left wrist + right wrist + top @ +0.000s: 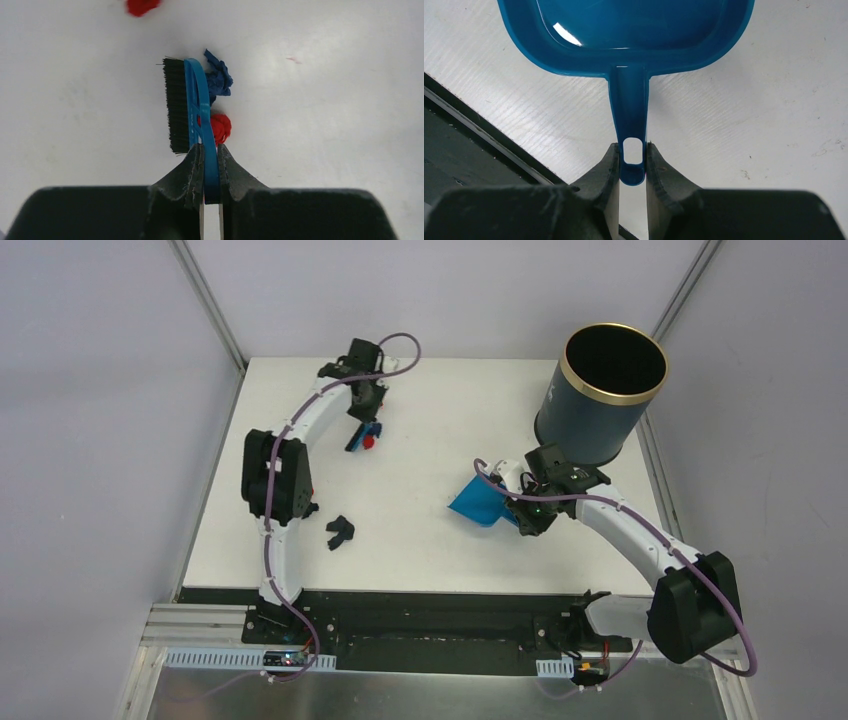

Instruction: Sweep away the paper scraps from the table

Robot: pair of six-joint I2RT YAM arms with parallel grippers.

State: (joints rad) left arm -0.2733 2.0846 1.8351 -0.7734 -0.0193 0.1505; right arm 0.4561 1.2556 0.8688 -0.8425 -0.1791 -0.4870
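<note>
Top external view is showing a white surface (pixel 440 410) with two arms reaching over it. Toward the upper left of the frame, the left gripper (pixel 367 418) is pointing down and holding a small blue brush (pixel 358 437). A red scrap (pixel 369 441) of paper is lying right beside the brush. A dark crumpled scrap (pixel 340 531) is sitting alone lower in the frame, near the left arm and well apart from the brush. Right of the middle, the right gripper (pixel 527 517) is holding a blue dustpan (pixel 477 502) over the surface. A tall dark bin (pixel 600 390) with a gold rim is standing upright in the upper right, just behind that gripper. Left wrist view is showing the jaws squeezing shut on the brush's thin blue handle, with the black bristles facing the left of the frame. A dark blue wad (pixel 218 77) and a red wad (pixel 220 127) are touching the right side of the brush. Another red wad (pixel 141 6) is lying apart at the top edge. Right wrist view is showing the jaws pinching the end of the dustpan's handle, right at its little hole.
</note>
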